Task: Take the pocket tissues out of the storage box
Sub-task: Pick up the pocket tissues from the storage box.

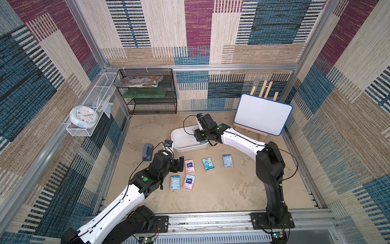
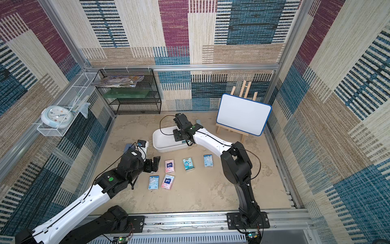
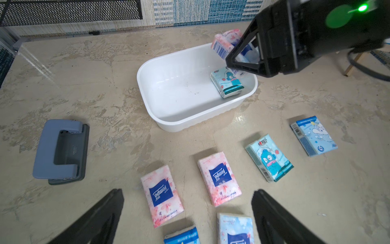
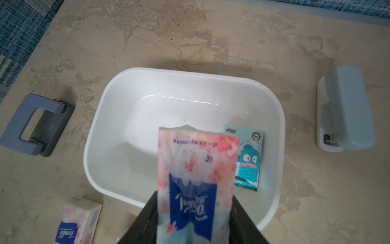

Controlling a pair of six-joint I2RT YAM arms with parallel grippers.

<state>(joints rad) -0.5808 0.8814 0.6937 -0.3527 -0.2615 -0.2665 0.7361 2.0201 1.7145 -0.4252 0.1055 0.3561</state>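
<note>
My right gripper is clamped on a pink Tempo packet, held above the storage box.

Top view: six pocket tissues lie just in front of the box, with my left gripper beside them, jaws wide apart; a careless swing could scatter them. Left wrist: I'm pinching the soft pink packet near one end only, so it could twist or slip. Right wrist: a teal cartoon packet lies flat by the box wall, which makes it awkward to pinch, and the light box may shift.

pocket tissues: 8 | storage box: 1 | hole punch: 1 | clock: 1 | whiteboard: 1
</note>
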